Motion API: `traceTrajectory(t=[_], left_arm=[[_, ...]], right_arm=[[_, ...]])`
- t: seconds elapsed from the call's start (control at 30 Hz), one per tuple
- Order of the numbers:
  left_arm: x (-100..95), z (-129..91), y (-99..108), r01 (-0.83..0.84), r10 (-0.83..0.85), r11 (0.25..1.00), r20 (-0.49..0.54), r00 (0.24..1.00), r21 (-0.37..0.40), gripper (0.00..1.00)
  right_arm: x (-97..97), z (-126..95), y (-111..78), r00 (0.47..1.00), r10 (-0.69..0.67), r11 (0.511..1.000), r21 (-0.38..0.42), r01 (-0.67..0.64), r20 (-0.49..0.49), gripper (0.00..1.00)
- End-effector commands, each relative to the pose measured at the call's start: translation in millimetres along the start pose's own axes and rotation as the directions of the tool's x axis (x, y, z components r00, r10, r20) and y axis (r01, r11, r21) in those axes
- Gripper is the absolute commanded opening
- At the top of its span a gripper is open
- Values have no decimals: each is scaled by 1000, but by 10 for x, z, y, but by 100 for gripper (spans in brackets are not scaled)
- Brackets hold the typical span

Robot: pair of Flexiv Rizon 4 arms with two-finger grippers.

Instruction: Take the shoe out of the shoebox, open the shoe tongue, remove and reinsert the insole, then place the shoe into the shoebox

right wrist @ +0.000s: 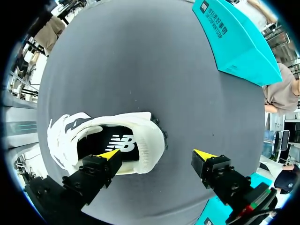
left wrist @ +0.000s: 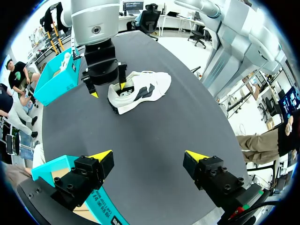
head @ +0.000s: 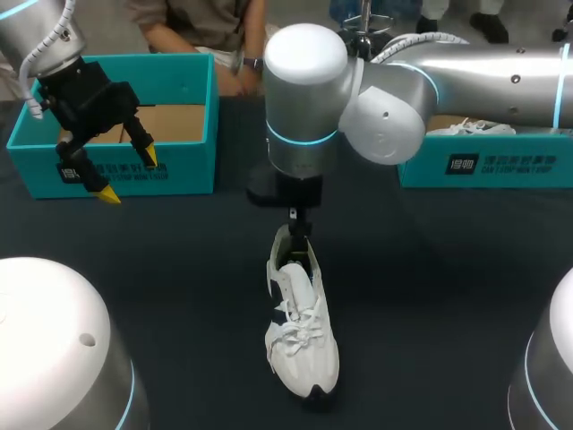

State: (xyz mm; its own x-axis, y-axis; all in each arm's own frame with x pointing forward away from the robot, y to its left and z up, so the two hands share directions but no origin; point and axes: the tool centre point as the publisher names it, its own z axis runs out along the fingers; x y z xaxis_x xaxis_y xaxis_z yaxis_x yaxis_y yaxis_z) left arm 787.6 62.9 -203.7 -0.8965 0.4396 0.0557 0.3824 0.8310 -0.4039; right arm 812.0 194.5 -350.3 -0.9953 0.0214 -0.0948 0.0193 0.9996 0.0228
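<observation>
Dark table [head: 179,269] fills the frame. Right arm [head: 501,76] enters from the upper right and reaches to centre; left arm [head: 45,36] enters at the upper left. Left shoebox [head: 179,161], teal, stands at the upper left; right shoebox [head: 483,166], also teal, at the upper right, with a second white shoe [head: 470,128] inside. White shoe [head: 303,331] lies on the table at lower centre, outside both boxes, toe toward the bottom edge. Left gripper [head: 130,175] hangs over the left shoebox's front wall, fingers spread wide, holding nothing. Right gripper [right wrist: 157,153] stands at the shoe's heel, fingers wide apart: one over the dark insole [right wrist: 115,143], the other clear of the heel; nothing clamped.
</observation>
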Motion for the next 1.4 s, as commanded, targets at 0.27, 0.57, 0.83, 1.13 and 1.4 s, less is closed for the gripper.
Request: traceTrajectory(t=[0.27, 0.57, 0.83, 1.13, 1.4], left_arm=[[2, 3, 4, 0, 0, 1000, -1, 1000, -2, 100], [2, 3, 4, 0, 0, 1000, -1, 1000, -2, 100], [2, 3, 4, 0, 0, 1000, -1, 1000, -2, 100], [2, 3, 4, 0, 0, 1000, -1, 1000, -2, 100], [2, 3, 4, 0, 0, 1000, -1, 1000, -2, 100]], right_arm=[[-36, -1, 69, 1000, -9, 1000, 6, 9, 4, 75], [-8, -16, 62, 1000, -7, 1000, 19, 6, 7, 0], [83, 23, 112, 1000, -7, 1000, 22, 8, -4, 0], [153, 90, 166, 1000, -8, 1000, 12, 8, -17, 0], [172, -58, 163, 1000, -10, 999, 37, 10, 7, 0]])
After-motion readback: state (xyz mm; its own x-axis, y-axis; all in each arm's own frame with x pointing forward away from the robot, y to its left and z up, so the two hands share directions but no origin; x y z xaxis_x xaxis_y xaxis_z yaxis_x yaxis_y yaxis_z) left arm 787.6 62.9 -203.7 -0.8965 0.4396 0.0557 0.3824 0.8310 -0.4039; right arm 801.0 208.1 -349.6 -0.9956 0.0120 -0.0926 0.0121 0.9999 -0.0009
